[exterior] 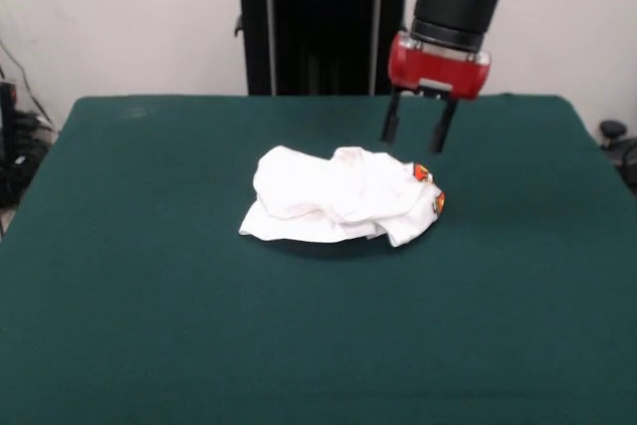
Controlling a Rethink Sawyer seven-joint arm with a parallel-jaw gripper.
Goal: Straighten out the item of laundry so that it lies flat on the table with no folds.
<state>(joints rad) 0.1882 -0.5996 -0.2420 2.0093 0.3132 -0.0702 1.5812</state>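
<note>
A small white garment (338, 208) lies bunched in a rumpled heap near the middle of the dark green counter (149, 325), its long axis running roughly side to side across the front view. The broader, rounded bulk of the bundle sits toward the picture's left, where a flat flap of cloth spreads onto the felt at the lower left corner. The narrower end points to the picture's right and dips slightly toward the camera. The fabric is folded over itself in several soft, thick creases, with a dark shadow beneath its near edge. Only two small patches of red, orange and yellow print show, both at the right-hand end; any lettering is hidden in the folds.

The red and black arm comes down from the top of the picture, right of the pedestal. Its tool (418, 132) hangs just above and behind the garment's right-hand end, apparently clear of the cloth. The two dark fingers (391, 123) point downward and stand apart, with nothing between them. The garment is the only item on the counter.
</note>
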